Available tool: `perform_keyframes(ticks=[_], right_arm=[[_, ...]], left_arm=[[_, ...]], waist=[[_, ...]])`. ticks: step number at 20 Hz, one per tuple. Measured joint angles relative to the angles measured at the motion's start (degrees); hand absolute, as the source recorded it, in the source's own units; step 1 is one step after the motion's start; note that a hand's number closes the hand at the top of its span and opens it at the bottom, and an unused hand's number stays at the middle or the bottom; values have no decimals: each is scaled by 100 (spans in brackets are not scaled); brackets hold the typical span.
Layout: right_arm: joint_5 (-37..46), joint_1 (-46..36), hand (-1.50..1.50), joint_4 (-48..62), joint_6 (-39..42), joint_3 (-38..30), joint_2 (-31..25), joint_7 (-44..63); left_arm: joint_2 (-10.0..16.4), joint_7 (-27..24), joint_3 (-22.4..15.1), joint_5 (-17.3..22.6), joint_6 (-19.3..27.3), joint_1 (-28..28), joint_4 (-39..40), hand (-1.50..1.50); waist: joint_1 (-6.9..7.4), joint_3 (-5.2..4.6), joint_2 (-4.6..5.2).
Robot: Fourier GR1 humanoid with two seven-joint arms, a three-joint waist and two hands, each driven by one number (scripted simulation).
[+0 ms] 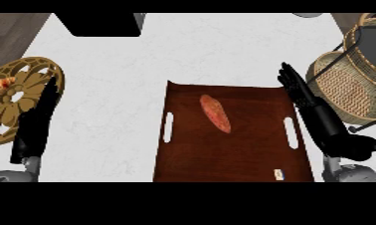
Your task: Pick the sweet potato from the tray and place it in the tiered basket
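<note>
On the brown tray (242,157), sweet potato (215,113) untouched, right hand (323,122) flat, empty, left hand (38,114) likewise, sticker (279,173) unreadable

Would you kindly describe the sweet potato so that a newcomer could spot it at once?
Start at the dark brown tray in the middle of the white counter. In its upper half lies the sweet potato, a slim oval set aslant. It is the only orange-red thing on that dark wood.

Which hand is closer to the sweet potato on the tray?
Right. The right hand is just past the right edge of the tray holding the sweet potato; the left hand is far off the tray's left.
</note>
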Motion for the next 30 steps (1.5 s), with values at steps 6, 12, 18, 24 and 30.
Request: perform_keyframes(ticks=[6, 12, 18, 24, 30], right_arm=[[340, -1013, -150, 719, -321, 788, 1007, 634], [296, -1785, -150, 1975, -1250, 1573, 1604, 504], [549, -2794, -150, 2640, -1581, 1890, 1674, 196], [1486, -3802, -150, 2373, -960, 2448, 730, 1701], [2031, -4738, -150, 2146, 608, 3293, 117, 3272]], left_arm=[[-530, -308, -490, 198, -550, -376, -276, 0], [-1042, -519, -923, 494, -1160, -613, -177, 0], [-1218, -668, -933, 500, -1330, -611, 41, 0], [-1122, -652, -773, 622, -1471, -604, 138, 0], [-1158, -691, -729, 619, -1470, -629, 258, 0]], waist=[[116, -51, 260], [199, -54, 341], [43, -54, 287], [-118, -76, 191], [-165, -86, 155]])
